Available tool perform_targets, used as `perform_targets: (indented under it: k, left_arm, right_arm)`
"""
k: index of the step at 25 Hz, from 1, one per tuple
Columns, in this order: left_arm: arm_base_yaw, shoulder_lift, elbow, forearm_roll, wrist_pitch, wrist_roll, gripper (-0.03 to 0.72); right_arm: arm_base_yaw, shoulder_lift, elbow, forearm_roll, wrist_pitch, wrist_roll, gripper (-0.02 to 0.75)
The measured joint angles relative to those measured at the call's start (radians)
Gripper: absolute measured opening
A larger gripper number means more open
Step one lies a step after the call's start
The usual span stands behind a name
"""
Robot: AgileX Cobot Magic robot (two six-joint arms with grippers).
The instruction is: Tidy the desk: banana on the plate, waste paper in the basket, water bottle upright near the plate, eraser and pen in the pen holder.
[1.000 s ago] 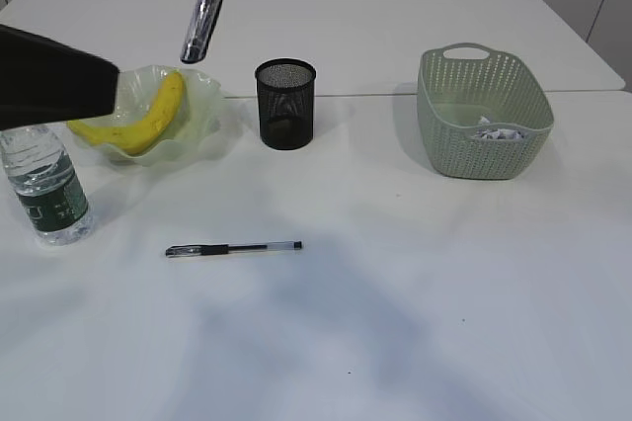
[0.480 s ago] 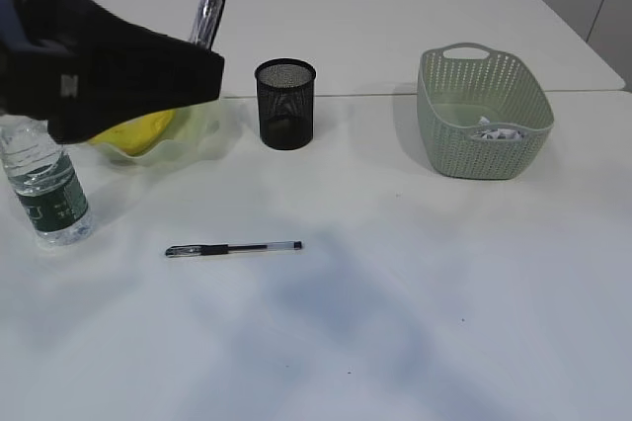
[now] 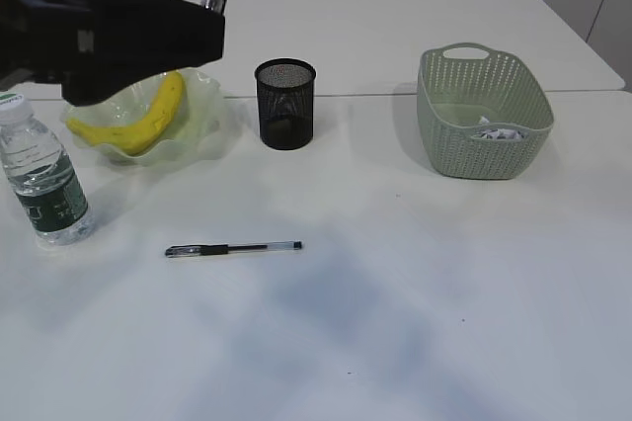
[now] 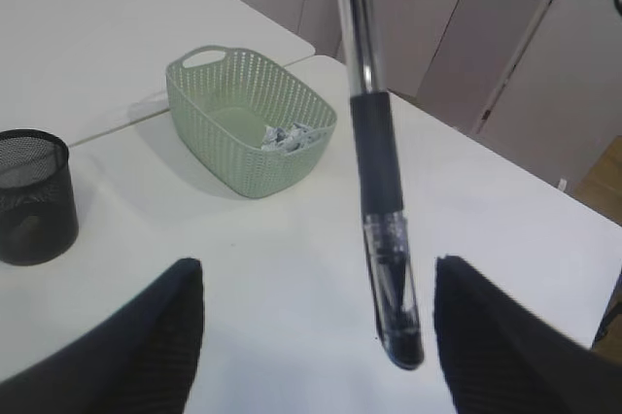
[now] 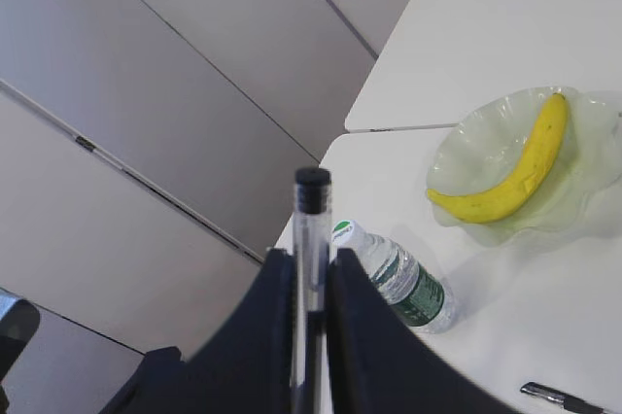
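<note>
Since the earlier frames, the left gripper [image 3: 118,31] has been raised and swung across the upper left of the exterior view, so that the banana [image 3: 138,120] and most of the plate [image 3: 202,110] are uncovered again. Its jaws are spread wide and nothing is held between them; in the left wrist view both dark fingertips [image 4: 146,336] are seen apart, with a pen [image 4: 374,161] hanging between them from above. That pen is clamped in the closed right gripper [image 5: 309,317], with its dark end cap lowest. The banana is lying curved inside the ruffled pale green plate. The water bottle [image 3: 44,179] is stood upright just in front of the plate, to its left. A second pen [image 3: 232,249] is lying flat on the desk [image 3: 415,293], well in front of the black mesh pen holder [image 3: 285,103]. The waste paper [image 3: 499,131] is seen inside the grey-green basket [image 3: 482,115] at the right. The eraser cannot be made out.
</note>
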Motion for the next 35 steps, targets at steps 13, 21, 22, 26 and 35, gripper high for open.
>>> perform_targets:
  k: [13,21,22,26,35]
  left_arm:
    - [-0.062,0.075,0.0,-0.038,-0.053,0.079,0.53]
    - [-0.062,0.104,-0.049,-0.051,-0.073,0.081,0.53]
    - [-0.062,0.112,-0.06,-0.051,-0.073,0.081,0.529]
    - [-0.062,0.151,-0.074,-0.054,-0.068,0.081,0.529]
    - [-0.062,0.172,-0.074,-0.063,-0.045,0.081,0.393]
  right_arm:
    - [0.0,0.002,0.0,0.0,0.0,0.0,0.041]
    - [0.0,0.002,0.0,0.0,0.0,-0.002,0.041]
    - [0.0,0.002,0.0,0.0,0.0,-0.002,0.041]
    - [0.0,0.002,0.0,0.0,0.002,-0.002,0.041]
    - [0.0,0.002,0.0,0.0,0.002,-0.02,0.041]
